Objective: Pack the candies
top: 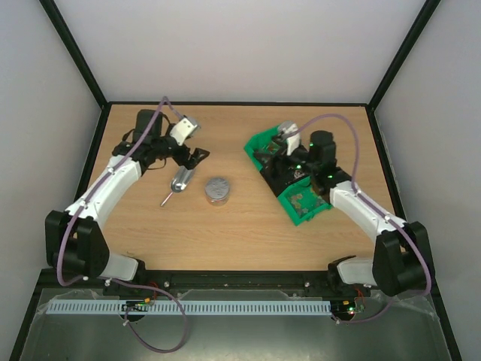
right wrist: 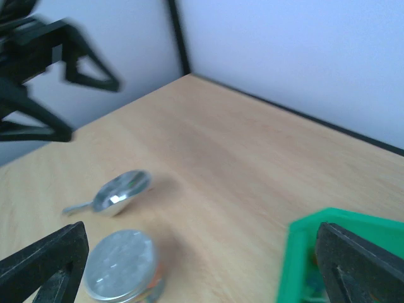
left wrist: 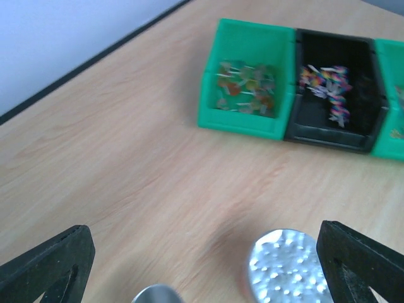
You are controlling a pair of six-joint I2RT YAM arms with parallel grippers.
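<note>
Hovering above the wooden table (top: 240,233), the left gripper (left wrist: 202,228) is spreading its black fingers (left wrist: 47,268) wide and gripping nothing. Its own camera is showing the round silver lid (left wrist: 287,268) low between them and the tip of the metal scoop (left wrist: 156,295) at the bottom edge. That same view is giving the only clear look at the candies (left wrist: 245,88): mixed-coloured sweets are lying in a green bin (left wrist: 211,95), and more are sitting in the black bin (left wrist: 303,120) touching it. A second green bin (left wrist: 391,136) is butting against the black one's other side. From overhead the right arm is covering most of those bins, so the sweets are barely showing there. The right gripper (right wrist: 202,227) is also gaping wide and empty. Its camera is catching the scoop lying just beside the lid, both well apart from the bins.
</note>
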